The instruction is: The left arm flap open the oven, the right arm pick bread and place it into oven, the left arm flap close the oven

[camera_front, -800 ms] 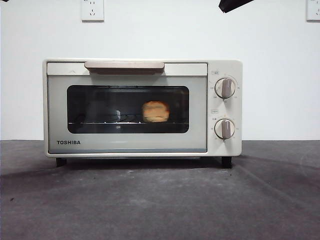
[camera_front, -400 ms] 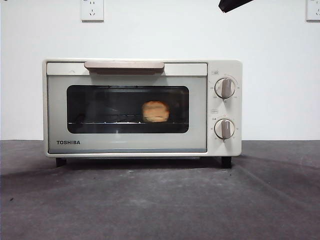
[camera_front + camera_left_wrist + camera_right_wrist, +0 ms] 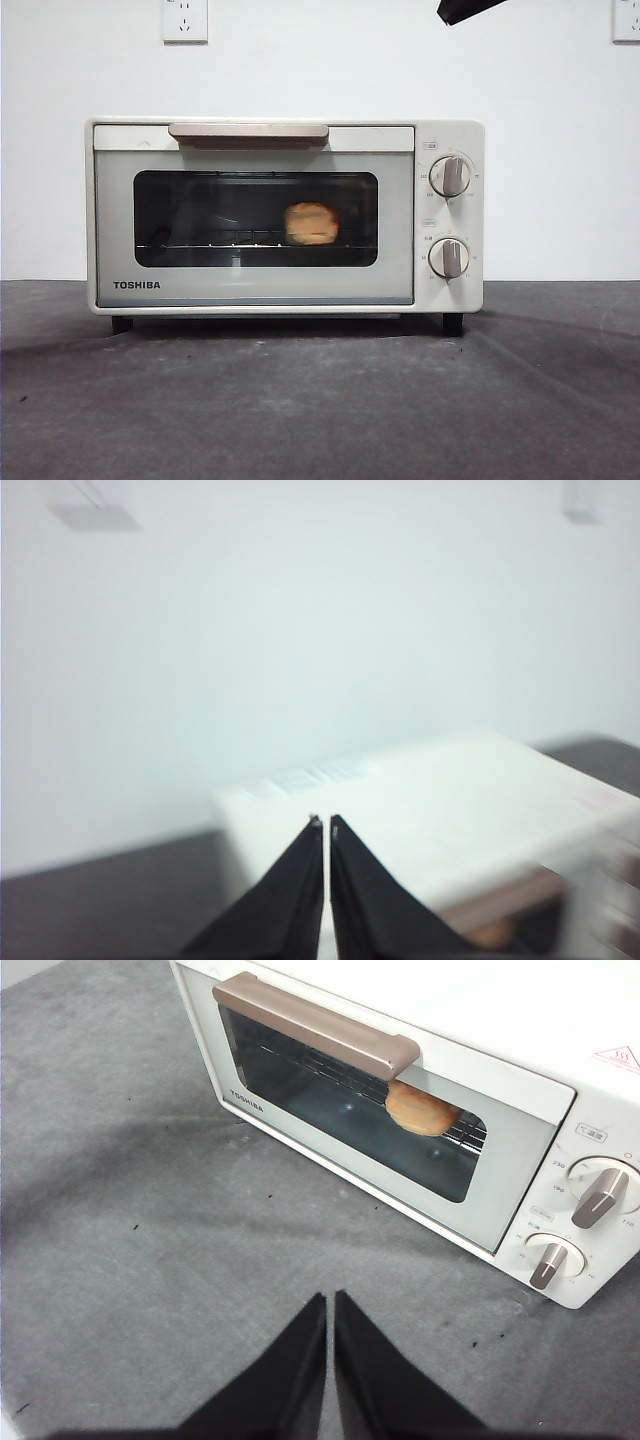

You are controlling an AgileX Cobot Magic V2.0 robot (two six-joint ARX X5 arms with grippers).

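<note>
I see the oven (image 3: 285,215) on the grey surface (image 3: 320,400), door closed, bread (image 3: 311,223) inside on the rack. My left gripper (image 3: 323,825) and right gripper (image 3: 330,1298) hang clear, jaws pressed together, empty.

This looks like a lab test bench, not a lived-in kitchen. A single oven (image 3: 285,215) stands alone at the centre of a flat surface covered in dark grey mat (image 3: 320,400), with no counter, cupboards or dishes around it. Behind it runs a bare white wall (image 3: 320,70), broken only by two wall sockets, one at 11 o'clock (image 3: 185,20) and another at 2 o'clock (image 3: 627,20). A black arm tip (image 3: 468,9) pokes in at about 1 o'clock, and both wrist views look past black jaws, marking a robot rig.
</note>
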